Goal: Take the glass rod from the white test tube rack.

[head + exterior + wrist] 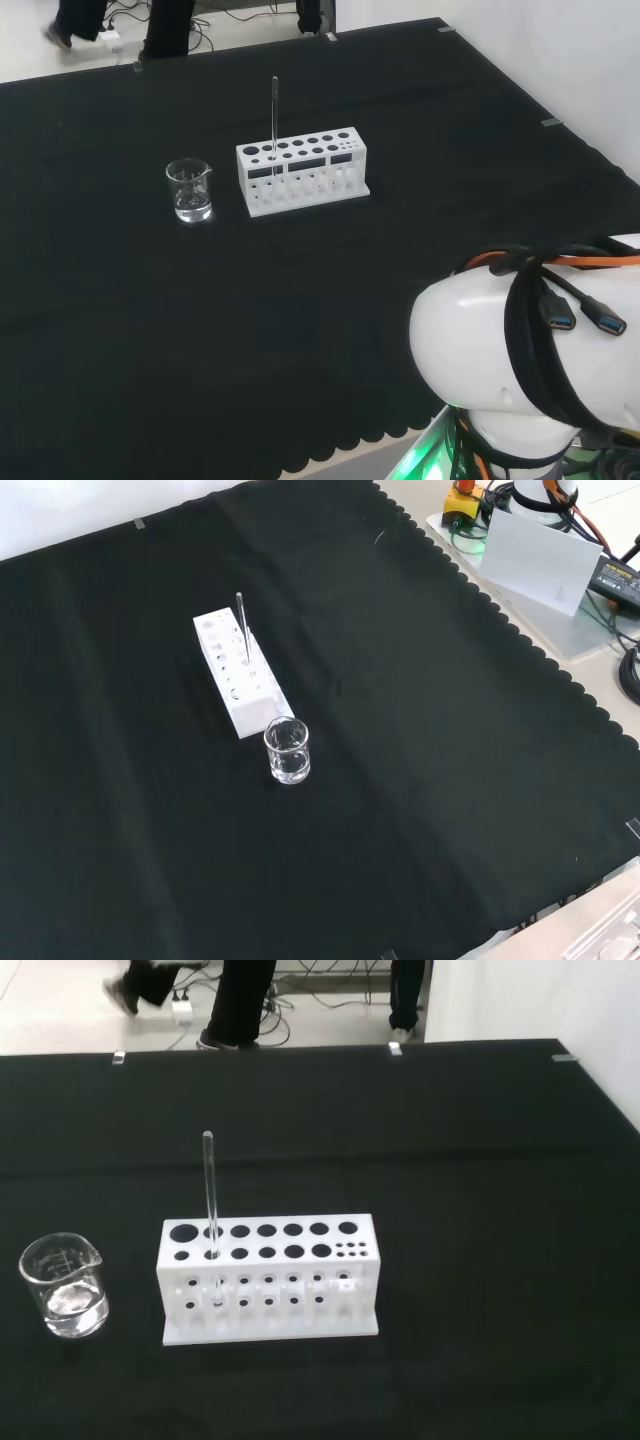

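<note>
White rack: test tube rack (303, 171) on black cloth (300, 300), long side facing head cam; in front view (238, 675) it runs near-to-far, slanted.
Glass rod: rod (275, 115) stands upright in a hole nr the rack's left end (head view), top well above the rack. Wrist view (210, 1195) shows it's in the front row, 2nd hole from the beaker end, lower end visible thru the side openings. Front view (242, 630): thin, faint line above the rack.
Beaker: clear glass beaker (189, 190) just left of the rack in head view, apart from it. Front view (287, 750) puts it at the rack's near end, close beside. Wrist view (64, 1285) shows a spout & a little clear liquid.
Arm: white link (520, 350) w/ black & orange cables at near right, head view.
Hand: fingers – cannot tell.
</note>
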### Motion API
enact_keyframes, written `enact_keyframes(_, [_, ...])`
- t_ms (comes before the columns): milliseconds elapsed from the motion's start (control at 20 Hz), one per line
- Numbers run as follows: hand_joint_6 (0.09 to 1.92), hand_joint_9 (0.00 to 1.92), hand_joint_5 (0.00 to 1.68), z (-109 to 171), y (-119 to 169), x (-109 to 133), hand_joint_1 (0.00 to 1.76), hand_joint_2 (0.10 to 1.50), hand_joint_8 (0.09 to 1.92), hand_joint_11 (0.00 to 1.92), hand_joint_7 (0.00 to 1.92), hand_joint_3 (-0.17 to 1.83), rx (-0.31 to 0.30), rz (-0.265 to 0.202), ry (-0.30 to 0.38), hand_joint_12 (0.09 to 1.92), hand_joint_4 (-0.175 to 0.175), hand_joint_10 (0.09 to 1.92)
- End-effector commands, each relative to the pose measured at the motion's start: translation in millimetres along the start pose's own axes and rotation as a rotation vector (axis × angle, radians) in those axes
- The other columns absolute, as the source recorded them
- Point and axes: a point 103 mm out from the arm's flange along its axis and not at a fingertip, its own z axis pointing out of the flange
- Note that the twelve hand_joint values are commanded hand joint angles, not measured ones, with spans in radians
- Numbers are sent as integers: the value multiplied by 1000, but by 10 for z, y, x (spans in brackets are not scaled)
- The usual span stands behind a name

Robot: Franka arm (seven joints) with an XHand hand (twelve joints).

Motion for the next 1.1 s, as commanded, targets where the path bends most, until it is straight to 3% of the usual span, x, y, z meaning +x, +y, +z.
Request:
enact_keyframes(50, [87, 77, 199, 129, 535, 264, 685, 807, 846, 0, 15, 543, 19, -61, 12, 1338, -163, 864])
enact_keyframes(1100, [87, 131, 227, 727, 1698, 781, 633, 816, 867, 0, 77, 546, 83, -178, 10, 1339, -161, 879])
